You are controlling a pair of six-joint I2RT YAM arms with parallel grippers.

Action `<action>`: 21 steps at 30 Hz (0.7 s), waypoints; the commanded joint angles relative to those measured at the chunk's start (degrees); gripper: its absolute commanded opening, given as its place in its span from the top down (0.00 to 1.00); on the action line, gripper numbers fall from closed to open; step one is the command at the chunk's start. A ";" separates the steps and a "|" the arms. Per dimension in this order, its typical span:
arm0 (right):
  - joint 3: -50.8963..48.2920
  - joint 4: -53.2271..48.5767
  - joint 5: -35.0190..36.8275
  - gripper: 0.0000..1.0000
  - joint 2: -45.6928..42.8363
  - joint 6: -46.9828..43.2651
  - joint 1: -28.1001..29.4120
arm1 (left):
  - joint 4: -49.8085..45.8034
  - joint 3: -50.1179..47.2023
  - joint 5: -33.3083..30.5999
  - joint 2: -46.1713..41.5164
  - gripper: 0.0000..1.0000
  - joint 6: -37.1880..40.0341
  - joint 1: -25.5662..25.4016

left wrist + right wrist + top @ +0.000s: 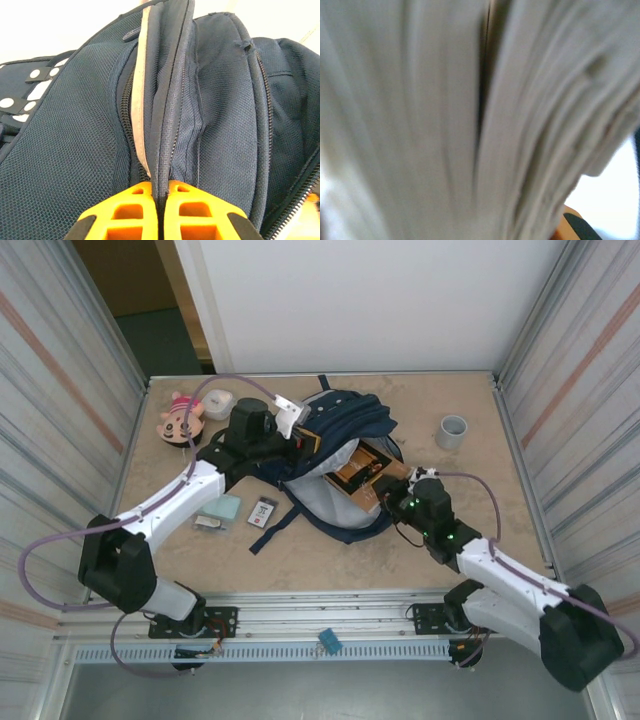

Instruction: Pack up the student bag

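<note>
The student bag (352, 416), navy blue, lies in the middle of the table with its main compartment gaping toward the right. My left gripper (303, 438) is shut on the bag's zip edge; in the left wrist view the orange fingertips (160, 192) pinch that dark seam, with the bag (75, 150) spread behind. A brown book (365, 472) sits partly inside the opening. My right gripper (402, 492) is shut on its near end. In the right wrist view the book's pale page edges (445, 125) lie blurred against the lens, and one orange finger (568, 226) shows at the lower right.
A plush doll (178, 418) and a white container (218, 403) lie at the back left. A grey cup (453, 431) stands at the back right. A teal packet (218, 512) and a small dark card (263, 512) lie left of the bag's strap.
</note>
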 commanded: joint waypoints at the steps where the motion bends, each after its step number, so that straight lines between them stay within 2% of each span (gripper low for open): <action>1: 2.45 17.03 4.78 1.00 6.11 1.54 0.95 | 9.30 3.87 5.49 -0.79 1.00 -1.79 0.75; 5: 5.69 23.28 5.80 1.00 15.59 2.16 1.61 | 9.77 4.21 6.44 -0.50 1.00 -2.04 0.99; 10: 11.50 24.17 8.90 1.00 24.44 0.44 3.49 | 10.49 4.96 7.22 -0.17 1.00 -2.28 1.26; 15: 15.74 30.09 7.93 1.00 34.20 2.57 3.65 | 10.21 5.62 7.49 0.05 1.00 -2.06 1.48; 21: 21.11 29.96 9.97 1.00 43.69 4.90 4.17 | 10.04 5.70 8.28 0.01 1.00 -1.79 1.50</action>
